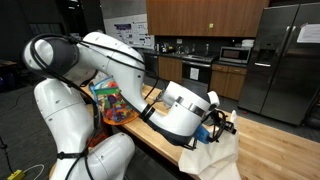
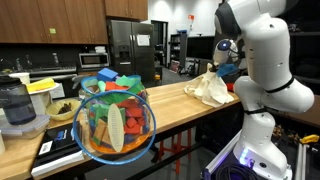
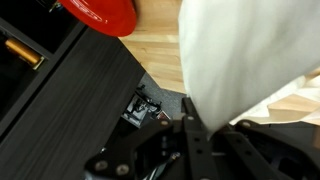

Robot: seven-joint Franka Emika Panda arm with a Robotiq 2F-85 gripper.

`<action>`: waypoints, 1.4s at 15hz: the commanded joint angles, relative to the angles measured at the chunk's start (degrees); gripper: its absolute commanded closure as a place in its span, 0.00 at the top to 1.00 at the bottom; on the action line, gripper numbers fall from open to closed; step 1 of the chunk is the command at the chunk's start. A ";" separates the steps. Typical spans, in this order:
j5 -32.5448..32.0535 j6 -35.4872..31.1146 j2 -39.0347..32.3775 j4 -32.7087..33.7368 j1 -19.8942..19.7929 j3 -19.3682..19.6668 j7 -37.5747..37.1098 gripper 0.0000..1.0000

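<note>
The gripper (image 3: 190, 123) has its fingers pressed together on a pinch of a white cloth (image 3: 236, 60). In the wrist view the fabric starts narrow at the fingertips and fans out wide away from them, so its long axis runs straight out from the gripper across the wooden countertop (image 3: 155, 50). In both exterior views the white cloth (image 2: 209, 89) is a crumpled heap near the robot's end of the countertop (image 2: 175, 112). It is drawn up to a peak where the gripper (image 2: 226, 70) holds it, and its lower folds rest on the wood. In an exterior view the cloth (image 1: 216, 158) bunches below the gripper (image 1: 222, 122) at the near edge of the countertop (image 1: 272, 136). Farther along the countertop stands a clear bowl of coloured toy blocks (image 2: 114, 120), well apart from the cloth. The wrist view also shows a red object (image 3: 100, 14) on the countertop beside a black panel (image 3: 70, 90). Posters (image 1: 122, 35) hang on the wall behind the countertop, their writing too small to read.
</note>
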State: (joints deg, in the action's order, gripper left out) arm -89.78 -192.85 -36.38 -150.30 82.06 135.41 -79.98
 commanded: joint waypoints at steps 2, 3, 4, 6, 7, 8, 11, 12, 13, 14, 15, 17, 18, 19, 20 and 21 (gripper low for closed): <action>15.28 8.68 8.05 1.86 -4.34 -18.43 16.90 0.01; 8.87 12.37 10.53 4.48 -4.69 -22.90 10.66 0.01; 10.74 15.39 12.09 5.39 -5.51 -28.19 13.26 0.01; 12.38 21.76 14.63 8.43 -7.00 -38.34 16.17 0.01; 13.04 23.12 13.99 9.69 -6.54 -41.15 17.60 0.01; 14.37 24.74 13.89 11.38 -5.51 -43.53 19.45 0.01; 15.68 25.74 13.92 17.54 -2.26 -44.86 23.97 0.01; 15.68 25.91 14.29 19.45 -0.49 -43.15 25.04 0.01; 15.02 25.09 14.39 21.01 1.84 -39.78 24.86 0.01; 14.17 23.92 14.20 22.02 4.65 -35.08 23.83 0.01; 13.64 23.72 13.62 22.17 8.24 -30.19 21.54 0.01; 15.89 20.99 8.11 21.24 11.37 -21.70 16.90 0.01; 16.81 19.13 6.41 19.98 13.01 -17.21 15.75 0.01; 17.48 17.36 4.90 18.46 14.47 -12.70 14.54 0.01; 17.47 15.35 3.80 16.69 15.49 -8.22 13.18 0.01; 17.27 13.03 2.19 14.95 15.55 -4.64 11.37 0.01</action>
State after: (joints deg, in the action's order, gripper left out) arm -73.59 -174.20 -27.66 -130.04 94.97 120.33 -63.83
